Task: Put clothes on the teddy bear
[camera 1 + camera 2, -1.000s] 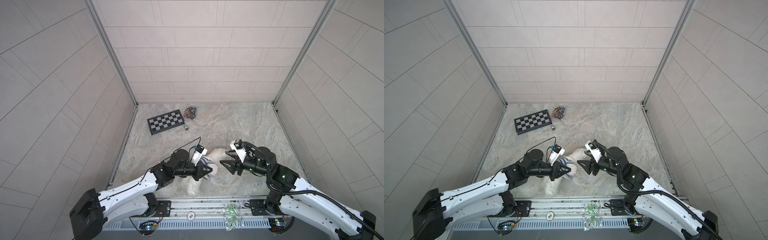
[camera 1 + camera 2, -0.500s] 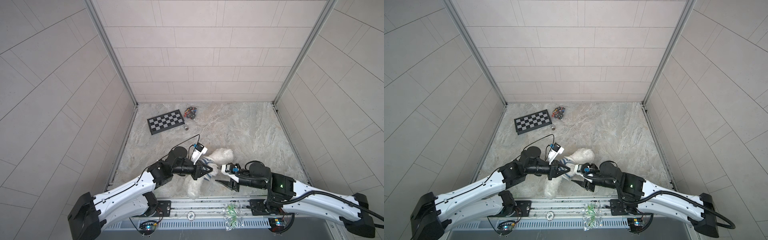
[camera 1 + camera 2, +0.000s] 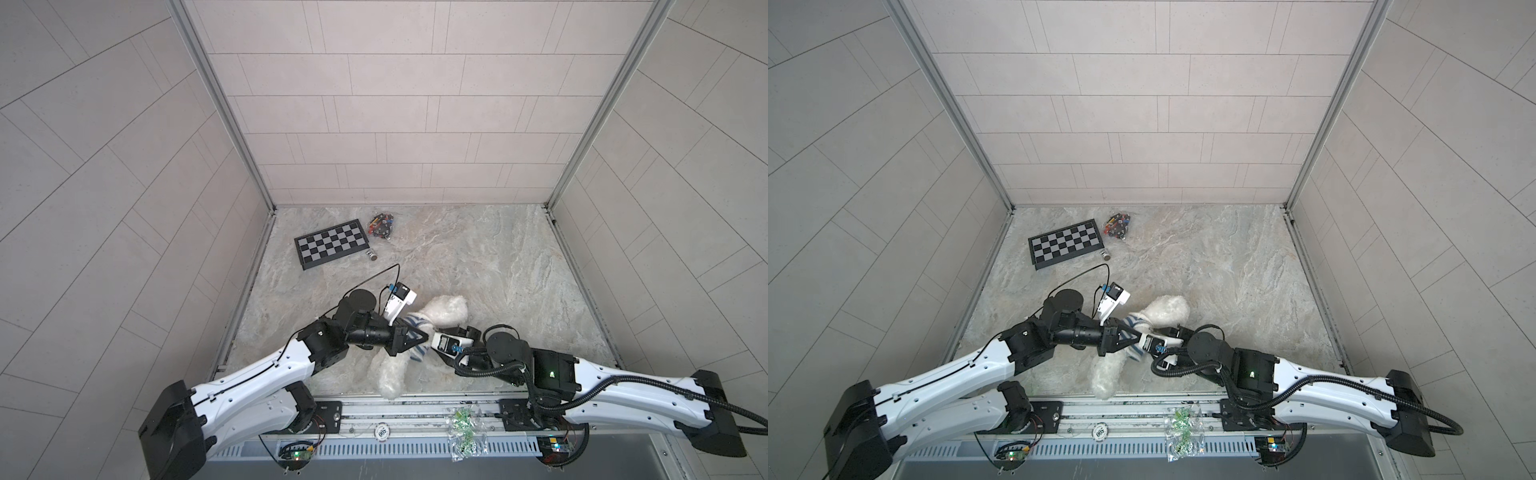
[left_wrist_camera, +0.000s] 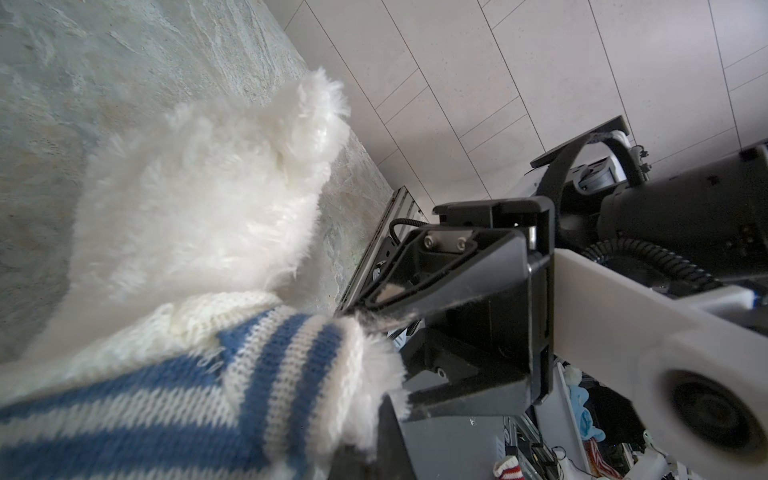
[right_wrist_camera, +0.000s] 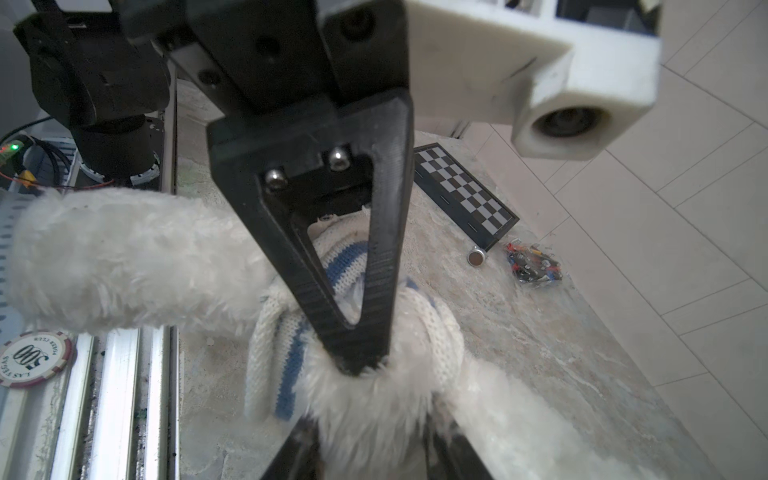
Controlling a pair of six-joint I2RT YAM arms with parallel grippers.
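teddy bear (image 3: 446,309): lying near edge, centre | left gripper (image 5: 357,363): pinched together on striped shirt (image 4: 249,374) cuff | right gripper (image 5: 365,449): jaws flank bear's fur beyond cuff, cannot tell if clamped

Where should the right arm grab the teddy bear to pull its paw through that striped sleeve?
Probably grip the teddy bear by the furry paw tuft poking from the striped sleeve, coming end-on from the cuff's open side: only there is fur clear of knit.
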